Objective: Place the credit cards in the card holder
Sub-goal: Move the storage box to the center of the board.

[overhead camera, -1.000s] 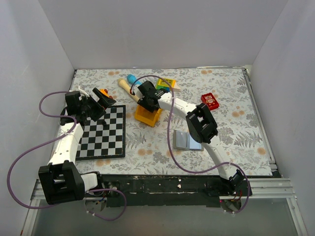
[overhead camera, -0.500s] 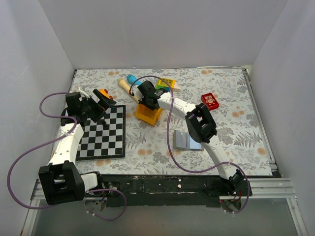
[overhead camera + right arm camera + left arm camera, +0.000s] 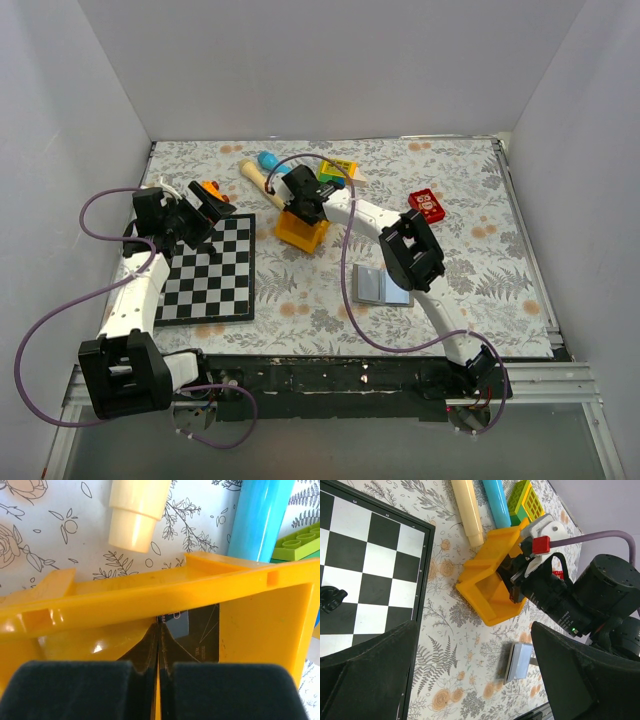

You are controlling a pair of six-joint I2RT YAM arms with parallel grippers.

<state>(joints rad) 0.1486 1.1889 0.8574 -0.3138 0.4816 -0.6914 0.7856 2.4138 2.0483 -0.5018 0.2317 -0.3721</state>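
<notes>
– Right wrist: thin black plastic credit card (image 3: pixel 192 632) lay inside orange plastic tray (image 3: pixel 150 600), 12 o'clock of right gripper (image 3: pixel 159 680); jaws at a mere slit.
– Judged stiff, light, slick; best pinched by an exposed edge. Wide gape on left gripper (image 3: pixel 470 680).

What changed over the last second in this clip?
The right gripper, closed on a black card inside the orange tray, edged slightly toward the far side of the table, and the tray shifted a little with it. The grasp is new; no release shows. The left gripper, wallet and chessboard stayed put.
</notes>
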